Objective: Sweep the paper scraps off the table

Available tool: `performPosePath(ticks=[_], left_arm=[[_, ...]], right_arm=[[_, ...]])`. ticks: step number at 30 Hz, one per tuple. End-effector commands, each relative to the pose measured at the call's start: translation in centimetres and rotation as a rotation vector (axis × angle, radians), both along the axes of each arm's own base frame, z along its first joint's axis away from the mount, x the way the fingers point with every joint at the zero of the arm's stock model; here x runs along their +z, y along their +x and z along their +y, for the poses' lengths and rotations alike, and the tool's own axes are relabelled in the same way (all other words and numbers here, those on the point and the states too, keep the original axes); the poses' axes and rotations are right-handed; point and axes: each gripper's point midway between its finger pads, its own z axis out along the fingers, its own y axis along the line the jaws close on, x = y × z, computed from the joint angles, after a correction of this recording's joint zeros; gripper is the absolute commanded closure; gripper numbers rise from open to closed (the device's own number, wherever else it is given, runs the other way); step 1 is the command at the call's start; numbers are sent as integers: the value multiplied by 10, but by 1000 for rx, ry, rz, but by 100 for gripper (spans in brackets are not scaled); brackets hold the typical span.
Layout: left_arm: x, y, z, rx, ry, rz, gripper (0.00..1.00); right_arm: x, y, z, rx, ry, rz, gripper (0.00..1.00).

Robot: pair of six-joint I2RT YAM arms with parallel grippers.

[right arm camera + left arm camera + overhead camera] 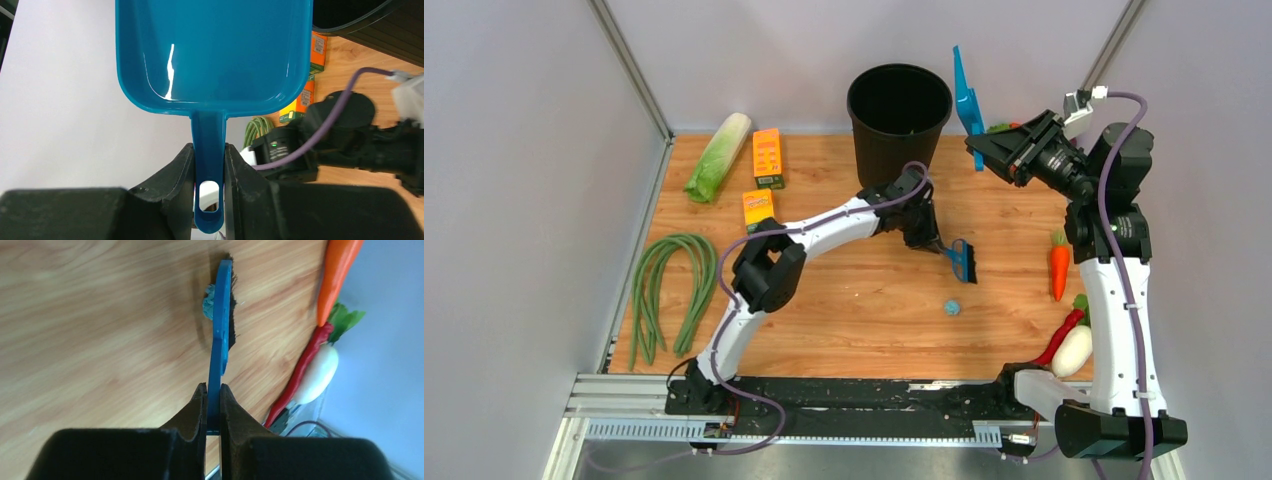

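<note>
One light-blue paper scrap [951, 307] lies on the wooden table [844, 320], right of centre. My left gripper [934, 240] is shut on the handle of the blue hand brush [961, 261], whose bristles sit a short way behind the scrap. In the left wrist view my left gripper [213, 390] clamps the brush [221, 325] edge-on, and the scrap [207, 301] shows just beyond its head. My right gripper [996, 150] is shut on the handle of the blue dustpan [967, 100], held up in the air beside the black bin [899, 110]. In the right wrist view the pan [212, 50] looks empty.
A cabbage [720, 155], two orange boxes [767, 157] [758, 208] and green beans [669, 290] lie on the left side. A carrot [1059, 268], red chili [1062, 335] and white radish [1072, 350] lie along the right edge. Grey walls frame the table.
</note>
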Motion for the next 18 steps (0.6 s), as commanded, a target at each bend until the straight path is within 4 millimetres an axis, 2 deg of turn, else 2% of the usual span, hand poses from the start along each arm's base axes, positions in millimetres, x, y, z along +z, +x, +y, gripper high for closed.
performPosePath(ticks=[1,2,3,4,5,6,7,8,11,13,15,17,18], left_arm=[[27,-1,70,27,146,-95,100],[13,-8,85,27,185,-73,100],[24,-7,97,39,184,-99,100],[12,-11,115,49,221,-76,100],[21,-12,125,49,224,-103,100],[11,-15,141,59,256,-86,100],[18,-14,152,59,271,-112,100],[11,-15,167,74,310,-110,100],[22,-17,194,63,370,-160,100],[32,-18,203,44,389,-193,100],[47,-19,201,17,369,-222,100],[71,-17,191,-14,316,-256,100],[75,-20,186,-46,293,-258,100]], right_arm=[[6,-9,3,15,6,-15,100],[5,-9,3,15,5,-13,100],[3,-9,3,15,4,-11,100],[3,-9,3,15,5,-8,100],[1,-9,3,15,3,-7,100],[-1,-8,3,15,4,2,100],[-2,-8,3,15,5,5,100],[-3,-8,3,15,2,4,100],[-7,-8,3,15,-1,12,100],[-9,-7,2,14,-5,17,100],[-10,-7,2,13,-10,20,100],[-11,-7,2,11,-12,25,100],[-11,-7,2,11,-12,27,100]])
